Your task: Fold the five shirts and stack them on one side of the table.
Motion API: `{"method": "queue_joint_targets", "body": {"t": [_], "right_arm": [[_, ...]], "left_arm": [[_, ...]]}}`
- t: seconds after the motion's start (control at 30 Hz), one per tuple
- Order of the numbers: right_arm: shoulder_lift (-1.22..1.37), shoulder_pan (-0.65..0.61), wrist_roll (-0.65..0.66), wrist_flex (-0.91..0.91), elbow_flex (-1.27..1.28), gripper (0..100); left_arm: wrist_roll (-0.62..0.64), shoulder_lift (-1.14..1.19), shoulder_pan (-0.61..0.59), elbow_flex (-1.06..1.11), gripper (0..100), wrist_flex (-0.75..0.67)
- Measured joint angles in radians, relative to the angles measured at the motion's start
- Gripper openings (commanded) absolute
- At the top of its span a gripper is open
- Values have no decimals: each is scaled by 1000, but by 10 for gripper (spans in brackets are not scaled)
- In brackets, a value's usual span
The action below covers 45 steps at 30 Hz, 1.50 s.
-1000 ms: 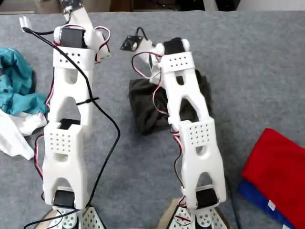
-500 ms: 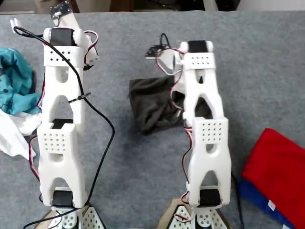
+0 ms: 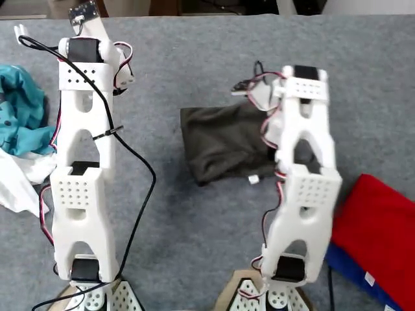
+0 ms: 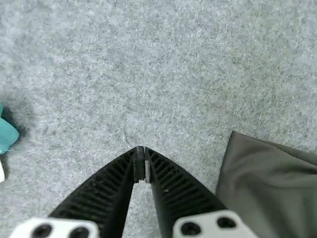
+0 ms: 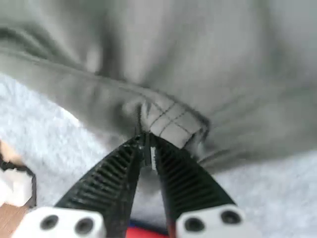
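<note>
Dark shirt (image 3: 224, 146) farther right; grey table surface (image 3: 194, 240)

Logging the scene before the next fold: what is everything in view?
dark shirt: one, dark olive, mid-table, partly under the right arm
teal shirt: one, teal, crumpled at the left edge
white shirt: one, white, crumpled beside the teal shirt
red shirt: one, red, folded, right edge
blue shirt: one, blue, under the red shirt
table: one, grey
left gripper: one, black, shut over bare table
right gripper: one, black, shut on the dark shirt
</note>
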Motion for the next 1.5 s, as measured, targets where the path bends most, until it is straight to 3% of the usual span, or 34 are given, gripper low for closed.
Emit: {"method": "queue_joint_targets", "body": {"t": [0.23,0.43,0.63,0.87,1.17,1.5], "right_arm": [[-152,57,29,-6,86,5],[-292,-38,18,-51,89,5],[-249,-117,-25,-215,109,5],[-123,-124,-25,-178,114,5],[-115,-2,2,-43,126,5],[-115,60,64,-25,213,5]], "left_arm": [[0,0,12,0,19,0],[0,0,78,41,19,0],[0,0,153,89,19,0],[-2,0,166,130,19,0],[-2,0,167,135,19,0],[-5,0,184,135,19,0]]}}
